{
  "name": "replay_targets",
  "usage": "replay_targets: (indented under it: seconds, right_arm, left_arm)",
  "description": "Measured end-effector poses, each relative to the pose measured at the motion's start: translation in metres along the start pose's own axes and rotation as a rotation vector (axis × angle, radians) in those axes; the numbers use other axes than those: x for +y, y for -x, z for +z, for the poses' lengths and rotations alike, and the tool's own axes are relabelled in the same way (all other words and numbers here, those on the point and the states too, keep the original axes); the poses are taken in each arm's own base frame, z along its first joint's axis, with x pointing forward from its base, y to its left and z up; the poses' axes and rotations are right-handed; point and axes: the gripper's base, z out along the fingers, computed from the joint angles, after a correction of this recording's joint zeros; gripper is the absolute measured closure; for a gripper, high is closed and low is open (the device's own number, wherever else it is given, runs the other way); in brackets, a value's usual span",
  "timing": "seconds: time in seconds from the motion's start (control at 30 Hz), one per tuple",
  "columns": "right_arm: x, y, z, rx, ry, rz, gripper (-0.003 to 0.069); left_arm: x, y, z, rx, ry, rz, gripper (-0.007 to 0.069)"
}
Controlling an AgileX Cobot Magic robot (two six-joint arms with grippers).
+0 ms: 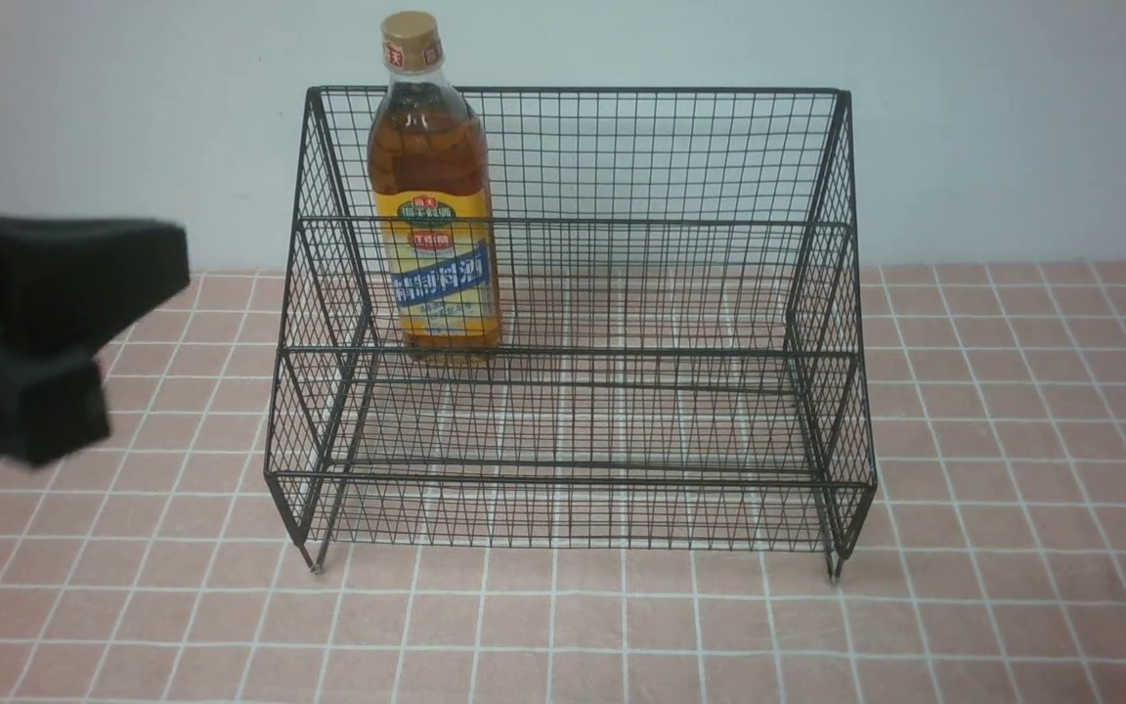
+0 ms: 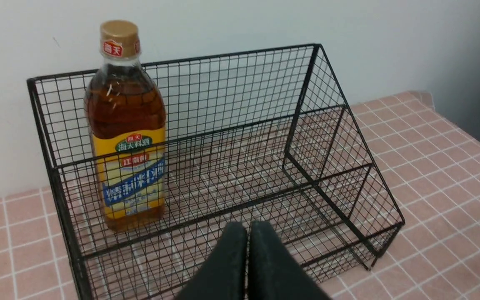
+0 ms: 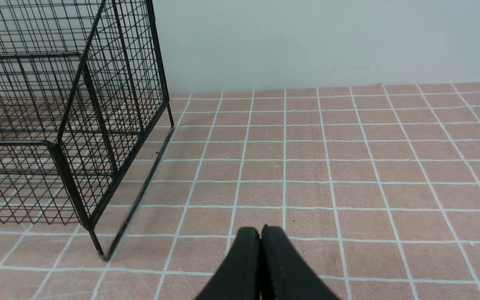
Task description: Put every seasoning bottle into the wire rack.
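Observation:
The seasoning bottle (image 1: 436, 196), amber liquid, gold cap, yellow and blue label, stands upright inside the black wire rack (image 1: 573, 479), on its back tier near the left side. It also shows in the left wrist view (image 2: 127, 125). My left gripper (image 2: 248, 227) is shut and empty, in front of the rack (image 2: 302, 112) and apart from the bottle. In the front view only a blurred black part of the left arm (image 1: 45, 323) shows, left of the rack. My right gripper (image 3: 261, 230) is shut and empty over bare tiles, to the right of the rack (image 3: 63, 166).
The rack stands on a pink tiled tabletop (image 1: 1013, 440) against a pale wall (image 1: 1013, 117). The rest of the rack's tiers hold nothing. The table's right edge (image 2: 465, 125) shows in the left wrist view.

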Motion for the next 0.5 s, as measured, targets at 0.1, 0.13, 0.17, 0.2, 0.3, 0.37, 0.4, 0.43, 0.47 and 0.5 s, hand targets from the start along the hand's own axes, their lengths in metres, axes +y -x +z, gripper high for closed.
replay_targets:
  seconds: [0.1,0.13,0.17,0.2,0.3,0.37,0.4,0.43,0.47,0.5]
  right_arm:
    - [0.0,0.0,0.0,0.0,0.0,0.0,0.0671]
    - [0.0,0.0,0.0,0.0,0.0,0.0,0.0671]
    - [0.0,0.0,0.0,0.0,0.0,0.0,0.0671]
    - [0.0,0.0,0.0,0.0,0.0,0.0,0.0671]
    - [0.0,0.0,0.0,0.0,0.0,0.0,0.0671]
    - [0.0,0.0,0.0,0.0,0.0,0.0,0.0671]
    - [0.0,0.0,0.0,0.0,0.0,0.0,0.0671]
    - [0.0,0.0,0.0,0.0,0.0,0.0,0.0671]
    - [0.0,0.0,0.0,0.0,0.0,0.0,0.0671]
    - [0.0,0.0,0.0,0.0,0.0,0.0,0.0671]
  left_arm:
    - [-0.004,-0.001,-0.01,-0.009,-0.009,0.017,0.0631]
    - [-0.005,-0.001,-0.014,-0.016,-0.006,0.036,0.0631]
    - [-0.005,-0.002,-0.018,-0.021,0.001,0.063,0.0631]
    - [-0.005,-0.002,-0.022,-0.027,0.009,0.083,0.0631]
    - [-0.006,-0.002,-0.03,-0.046,0.03,0.122,0.0631]
    - [-0.007,-0.003,-0.042,-0.074,0.059,0.163,0.0631]
    - [-0.007,-0.003,-0.043,-0.074,0.06,0.165,0.0631]
    - [-0.007,-0.003,-0.048,-0.083,0.072,0.173,0.0631]
    - [-0.007,-0.004,-0.05,-0.085,0.083,0.174,0.0631]
    - [-0.006,-0.005,-0.052,-0.085,0.097,0.174,0.0631]
